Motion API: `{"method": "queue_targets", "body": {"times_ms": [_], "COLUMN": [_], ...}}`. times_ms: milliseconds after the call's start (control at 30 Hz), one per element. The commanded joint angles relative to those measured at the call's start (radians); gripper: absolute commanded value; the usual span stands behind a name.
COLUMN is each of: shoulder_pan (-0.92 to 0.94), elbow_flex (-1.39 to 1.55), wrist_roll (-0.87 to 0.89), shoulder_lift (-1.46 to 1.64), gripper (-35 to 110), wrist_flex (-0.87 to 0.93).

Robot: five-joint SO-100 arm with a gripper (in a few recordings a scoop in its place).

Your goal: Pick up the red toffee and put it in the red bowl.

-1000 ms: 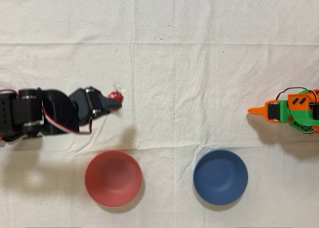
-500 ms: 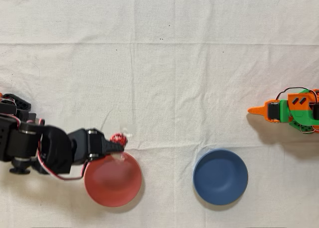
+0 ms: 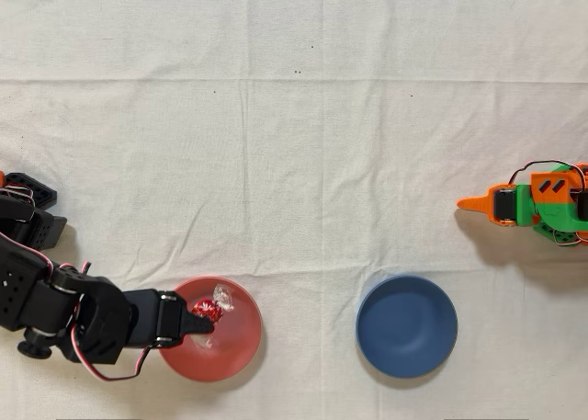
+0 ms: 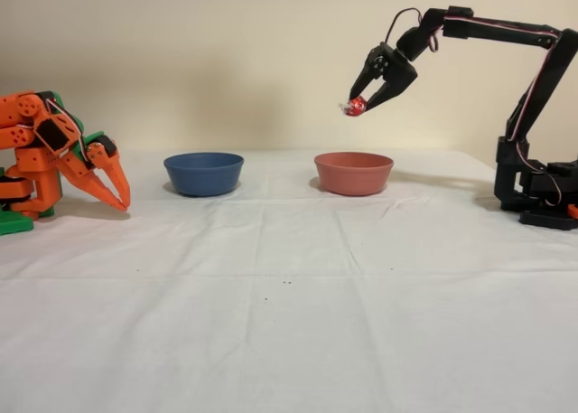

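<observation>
The tiny red-foil toffee is held clenched in the black arm's tool, raised well above the shallow salmon-red plastic bowl on the cloth-covered desk.

There are two bowls: one red bowl and one blue bowl, at 3 o'clock from the red one in the overhead view. There is one toffee, red, at 12 o'clock above the red bowl in the fixed view. Two arms stand on one white cloth: one black arm and one idle orange arm.
</observation>
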Motion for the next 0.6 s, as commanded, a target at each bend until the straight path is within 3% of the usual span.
{"method": "queue_targets", "body": {"times_ms": [0,567], "shoulder_pan": [0.041,0.104], "elbow_flex": [0.018,0.179], "wrist_roll": [-0.02,-0.063], "shoulder_lift": [0.049,0.035], "gripper": [2,3], "wrist_flex": [-0.052,-0.218]}}
